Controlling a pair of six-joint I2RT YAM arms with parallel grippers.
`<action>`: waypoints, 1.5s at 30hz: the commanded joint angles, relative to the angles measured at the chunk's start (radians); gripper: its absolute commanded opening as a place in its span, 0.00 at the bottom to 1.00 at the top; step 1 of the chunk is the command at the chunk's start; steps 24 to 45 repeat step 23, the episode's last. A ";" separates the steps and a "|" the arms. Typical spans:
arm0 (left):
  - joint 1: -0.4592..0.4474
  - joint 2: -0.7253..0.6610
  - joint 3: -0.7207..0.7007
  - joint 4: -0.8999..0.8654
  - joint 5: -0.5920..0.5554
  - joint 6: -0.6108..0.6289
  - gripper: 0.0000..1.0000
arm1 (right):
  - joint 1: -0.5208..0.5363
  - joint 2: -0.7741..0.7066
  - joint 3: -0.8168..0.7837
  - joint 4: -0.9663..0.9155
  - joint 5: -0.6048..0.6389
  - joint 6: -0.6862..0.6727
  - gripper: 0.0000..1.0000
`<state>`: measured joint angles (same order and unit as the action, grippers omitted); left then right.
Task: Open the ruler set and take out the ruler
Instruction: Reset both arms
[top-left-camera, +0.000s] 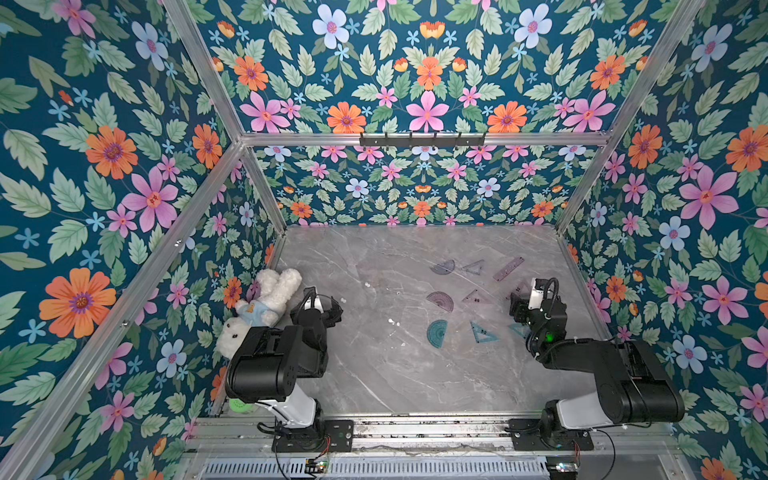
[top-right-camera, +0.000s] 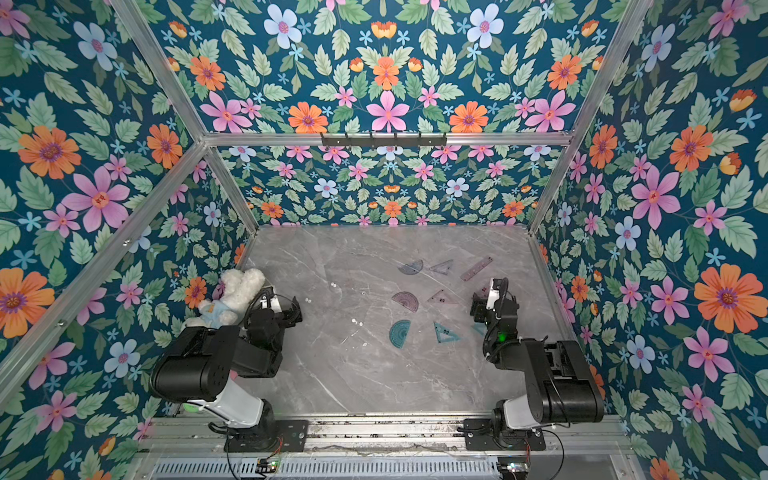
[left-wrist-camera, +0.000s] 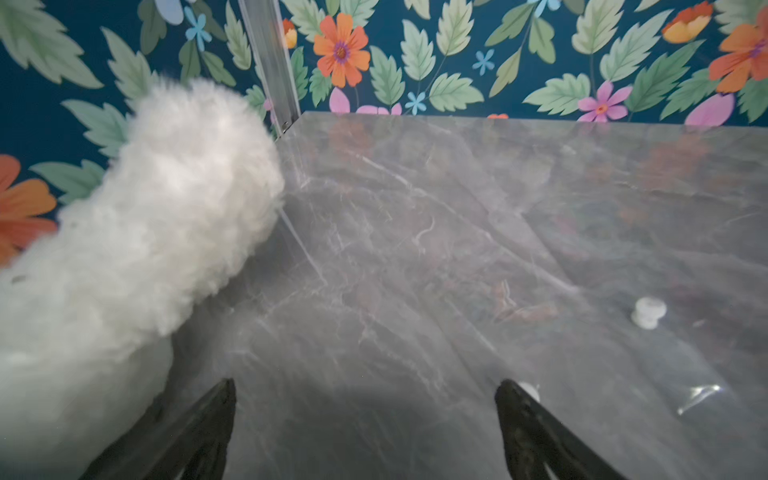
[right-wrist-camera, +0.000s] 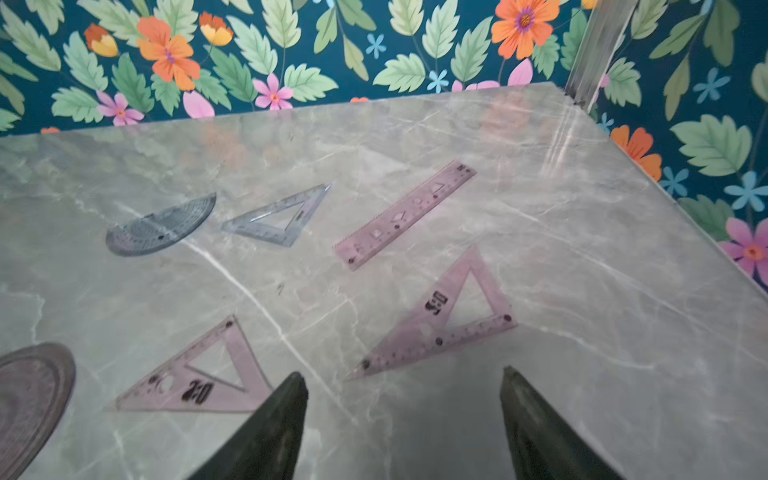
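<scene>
Left edge of the marble table (top-left-camera: 374, 374): a white plush toy (top-left-camera: 266, 299) is found lying against the left wall. Just beside the toy the left gripper (left-wrist-camera: 365, 384) is held low over the slab, jaws spread wide, nothing between them. A small white knob (left-wrist-camera: 648, 312) is noted on the bare stone ahead of it.

Middle and near part: bare marble, with open room between the two arms.

Right of centre: a teal protractor (top-left-camera: 437, 333) and a teal set square (top-left-camera: 482, 332) are laid flat, apart from each other.

Right side: the right gripper (right-wrist-camera: 402, 372) is held near the right edge, jaws well apart and empty. A pink set square (right-wrist-camera: 440, 324) lies just ahead of its tips. The pink straight ruler (right-wrist-camera: 405, 216) is seen flat on the table beyond that square, untouched, lying at a slant and well clear of the jaws.
</scene>
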<state>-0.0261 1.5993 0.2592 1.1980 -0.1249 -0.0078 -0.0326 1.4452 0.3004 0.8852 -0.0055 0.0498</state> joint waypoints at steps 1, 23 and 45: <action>0.042 0.004 0.041 -0.007 0.160 0.000 0.99 | -0.034 0.011 0.009 0.032 -0.080 0.019 0.87; 0.031 0.002 0.041 -0.011 0.130 0.009 0.99 | -0.032 0.005 0.008 0.021 -0.077 0.014 0.99; 0.031 0.002 0.041 -0.011 0.130 0.009 0.99 | -0.032 0.005 0.008 0.021 -0.077 0.014 0.99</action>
